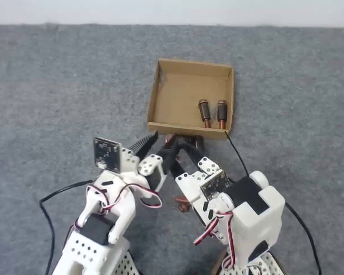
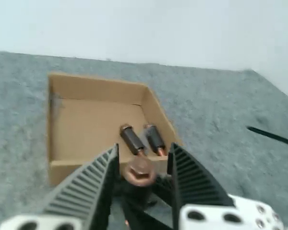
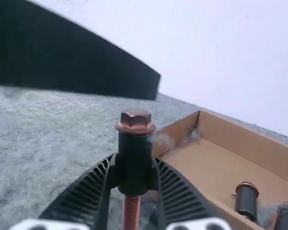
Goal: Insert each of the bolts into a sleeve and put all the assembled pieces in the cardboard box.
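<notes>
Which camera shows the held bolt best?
Right wrist view: the bolt sits in its black sleeve between the jaws, head and thread visible. Left wrist view shows its head; from high, arms cover most.

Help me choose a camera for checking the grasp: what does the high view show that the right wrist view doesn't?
High view adds: the cardboard box in full outline and a black cable beside it. Right wrist view adds: the right end effector shut on a black sleeve, the head of the bolt sticking out above. Both: two assembled pieces lying in the box.
</notes>
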